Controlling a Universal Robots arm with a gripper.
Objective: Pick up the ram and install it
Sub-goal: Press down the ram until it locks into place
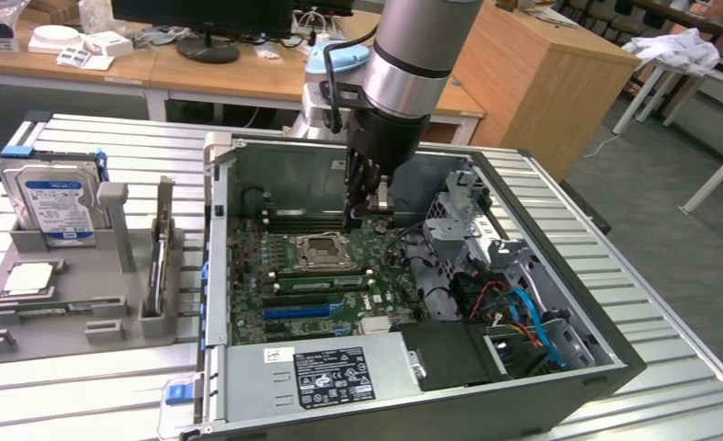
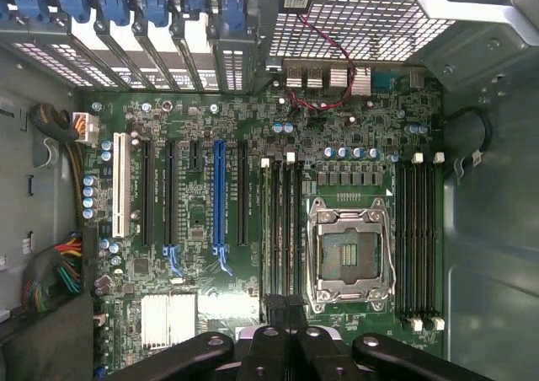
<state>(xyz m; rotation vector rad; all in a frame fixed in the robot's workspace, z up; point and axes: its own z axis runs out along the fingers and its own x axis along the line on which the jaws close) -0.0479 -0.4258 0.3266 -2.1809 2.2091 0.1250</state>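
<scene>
Another ram (image 1: 162, 253) stick appears to be standing on its long edge in the grey rack (image 1: 79, 326) at the exterior view's left, outside the case (image 1: 218, 276). It is reading as a thin stick, and nothing is touching it. The hard drive (image 1: 52, 197) is standing upright in the same rack, near the ram.

Well apart from the rack, the arm is reaching down into the open case. The gripper (image 1: 371, 213) is hanging over the motherboard (image 2: 210, 128) with its fingers pressed together, and nothing can be made out between them. In the wrist view the gripper (image 2: 288, 309) is hovering at one end of the dark slots (image 2: 282, 229) that are lying just beside the empty socket (image 2: 348, 250).

Judging by this, the install step is the one in hand and the pick-up has been done, since a stick is sitting in a board slot while the gripper is over the board. The pressing is calling for closed fingers, lined up along the stick's thin edge. The gripper would also need to come squarely from above, so the neighbouring board parts are not being struck.
</scene>
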